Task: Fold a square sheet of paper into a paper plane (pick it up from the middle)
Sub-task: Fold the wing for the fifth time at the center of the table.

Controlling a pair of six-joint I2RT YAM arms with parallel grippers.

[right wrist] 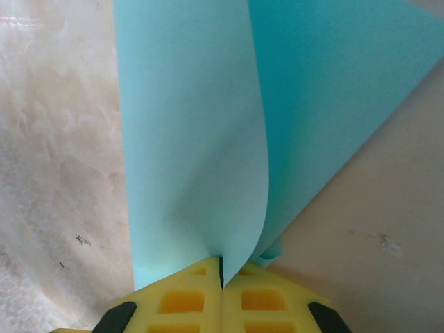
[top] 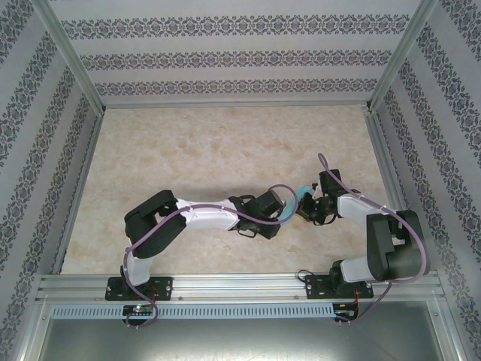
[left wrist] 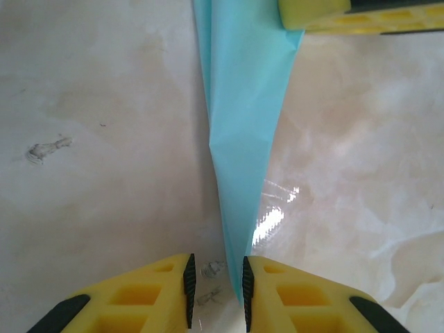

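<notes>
paper (left wrist: 243,104) cut off at top edge in both wrist views, pinched edge hidden inside right gripper (right wrist: 222,267)

You're looking at thin, smooth, matt cyan paper (right wrist: 187,139), a glossy marble-look counter (left wrist: 361,208) catching glare, a left claw (left wrist: 216,284) of yellow moulded plastic with matt black pads (left wrist: 189,277), and brushed metal rails (top: 225,284).

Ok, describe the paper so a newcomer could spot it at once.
On the marbled beige table, look right of centre about midway from front to back, where the two arms meet. The light-cyan paper is held, pinched in the shut right end effector, its narrow tip between the left end effector's fingers. Its blue-green colour sets it apart from the black-and-white arms and yellow fingers.
</notes>
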